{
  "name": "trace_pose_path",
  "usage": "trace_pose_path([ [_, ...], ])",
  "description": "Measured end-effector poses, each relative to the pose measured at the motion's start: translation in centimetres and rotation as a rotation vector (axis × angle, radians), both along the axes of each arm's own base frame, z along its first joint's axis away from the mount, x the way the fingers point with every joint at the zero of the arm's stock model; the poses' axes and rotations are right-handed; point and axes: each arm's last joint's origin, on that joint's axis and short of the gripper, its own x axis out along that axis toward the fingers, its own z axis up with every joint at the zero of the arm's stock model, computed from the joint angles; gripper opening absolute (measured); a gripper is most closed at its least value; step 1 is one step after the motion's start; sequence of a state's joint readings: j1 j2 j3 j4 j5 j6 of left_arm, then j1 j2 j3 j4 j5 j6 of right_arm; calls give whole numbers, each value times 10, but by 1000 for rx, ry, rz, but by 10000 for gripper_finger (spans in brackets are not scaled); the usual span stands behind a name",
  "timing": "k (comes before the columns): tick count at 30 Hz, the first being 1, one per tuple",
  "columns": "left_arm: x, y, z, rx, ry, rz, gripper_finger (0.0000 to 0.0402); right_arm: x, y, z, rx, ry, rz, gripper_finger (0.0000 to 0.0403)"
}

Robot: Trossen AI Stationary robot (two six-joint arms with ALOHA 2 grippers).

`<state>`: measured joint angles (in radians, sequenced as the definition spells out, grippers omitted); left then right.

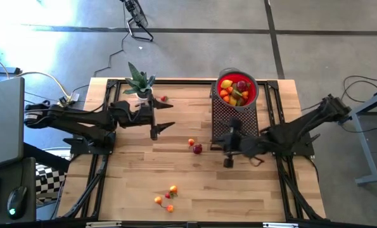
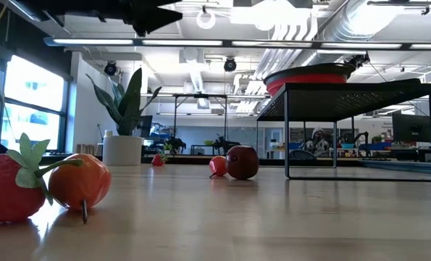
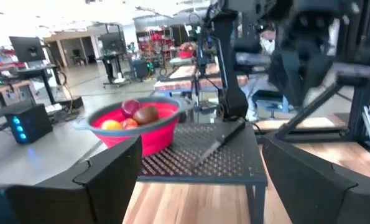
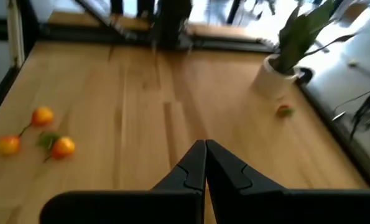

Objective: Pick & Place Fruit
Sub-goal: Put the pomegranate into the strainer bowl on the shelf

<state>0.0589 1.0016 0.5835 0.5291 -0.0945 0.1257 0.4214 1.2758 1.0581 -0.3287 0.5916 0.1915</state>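
The worktop carries a black mesh stand at its far right edge, with a red bowl of fruit on top. The left gripper hangs near the far edge beside the plant, fingers apart, holding nothing. The right gripper sits beside the stand, fingers together, empty. Loose fruit lies mid-worktop, more fruit near the front edge.
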Motion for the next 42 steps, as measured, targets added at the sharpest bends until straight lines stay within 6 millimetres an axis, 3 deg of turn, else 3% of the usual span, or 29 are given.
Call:
trace_pose_path([
  [13,-6,2,5,18,-13,77,328,84,-26,-26,156,436,-41,2],
  [19,-32,2,20,10,-46,147,328,108,-25,-40,179,545,-30,2],
  [29,-87,-1,25,-31,25,142,328,121,-27,-48,200,578,6,2],
  [37,-101,-2,-3,-71,69,139,328,123,-37,-48,261,575,-13,2],
  [42,-108,-2,-10,-94,50,137,328,127,-38,-56,291,625,-2,2],
])
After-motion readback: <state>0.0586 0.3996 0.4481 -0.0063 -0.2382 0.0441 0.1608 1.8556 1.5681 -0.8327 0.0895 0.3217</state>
